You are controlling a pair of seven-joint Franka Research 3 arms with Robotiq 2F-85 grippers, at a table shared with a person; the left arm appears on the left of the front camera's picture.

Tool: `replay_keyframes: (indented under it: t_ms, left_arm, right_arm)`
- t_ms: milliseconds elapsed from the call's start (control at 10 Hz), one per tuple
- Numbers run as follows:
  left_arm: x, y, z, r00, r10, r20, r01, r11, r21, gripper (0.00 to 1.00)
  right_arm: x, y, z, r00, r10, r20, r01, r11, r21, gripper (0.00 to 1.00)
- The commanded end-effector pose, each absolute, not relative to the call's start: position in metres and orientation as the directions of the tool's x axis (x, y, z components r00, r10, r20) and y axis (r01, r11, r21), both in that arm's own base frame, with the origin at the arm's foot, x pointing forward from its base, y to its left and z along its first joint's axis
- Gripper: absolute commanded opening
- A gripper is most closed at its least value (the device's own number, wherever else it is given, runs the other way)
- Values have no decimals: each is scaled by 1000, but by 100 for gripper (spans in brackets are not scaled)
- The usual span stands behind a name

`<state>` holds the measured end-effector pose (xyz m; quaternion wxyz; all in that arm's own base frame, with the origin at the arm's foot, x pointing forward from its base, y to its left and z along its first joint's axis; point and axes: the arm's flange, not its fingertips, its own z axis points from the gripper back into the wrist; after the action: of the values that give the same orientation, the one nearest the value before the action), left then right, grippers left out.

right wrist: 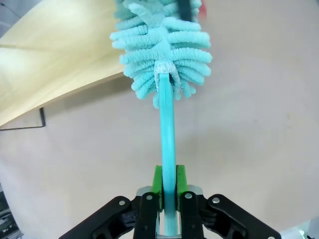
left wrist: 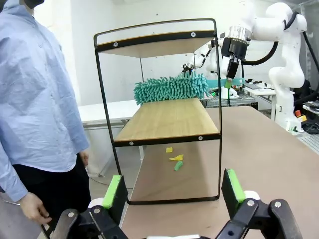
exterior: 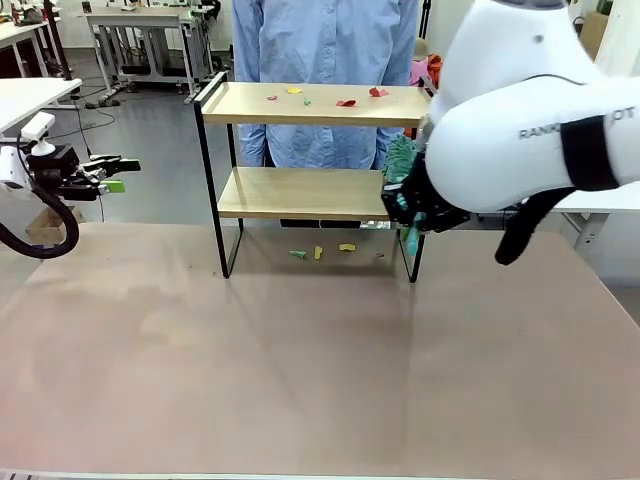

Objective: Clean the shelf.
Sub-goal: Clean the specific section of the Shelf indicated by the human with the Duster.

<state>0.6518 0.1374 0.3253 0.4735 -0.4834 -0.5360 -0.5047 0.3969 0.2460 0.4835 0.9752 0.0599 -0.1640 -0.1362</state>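
Two boards of the shelf [exterior: 300, 192] run side to side across the front view, its open face toward the camera, at the far middle of the table [exterior: 300, 380]. The shelf's right end is partly hidden behind the bulky white right arm, which also covers most of the right gripper [right wrist: 168, 186]. Seen from that wrist, the jaws are clamped tight on the flat teal handle of a duster [right wrist: 162, 45]. The handle runs straight out along the fingers, and the fluffy head lies across the lower board's right end. Whether its fibres press on the wood is hard to judge. At far left the left gripper [left wrist: 173, 190] hangs with jaws spread wide and empty, sighting the shelf end-on. Coloured scraps [exterior: 345, 102] dot the top board, and fallen bits [exterior: 320, 252] lie on the table beneath. A person [exterior: 325, 40] in a blue shirt, cut off at the shoulders, stands behind.
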Motion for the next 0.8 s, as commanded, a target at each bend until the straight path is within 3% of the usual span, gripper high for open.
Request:
replay_keyframes:
  t_ms: [0, 100, 200, 400, 500, 700]
  left_arm:
    - [651, 136, 327, -99, 41, 994, 995, 29, 98, 100]
    - [651, 136, 327, -99, 41, 994, 995, 29, 98, 100]
    - [651, 136, 327, -99, 41, 994, 995, 29, 98, 100]
    - [651, 136, 327, -99, 41, 994, 995, 29, 98, 100]
    - [651, 136, 327, -99, 41, 994, 995, 29, 98, 100]
    - [651, 136, 327, -99, 41, 994, 995, 29, 98, 100]
  right_arm:
    - [379, 236, 494, 898, -228, 377, 201, 973, 110, 13]
    - [370, 247, 501, 880, -164, 445, 121, 985, 125, 13]
    - [391, 240, 490, 906, -266, 329, 229, 962, 147, 13]
    - [391, 240, 490, 906, -266, 329, 229, 962, 147, 13]
    - [381, 245, 495, 905, -233, 356, 195, 971, 137, 13]
    - [365, 244, 509, 900, -79, 428, -18, 976, 219, 13]
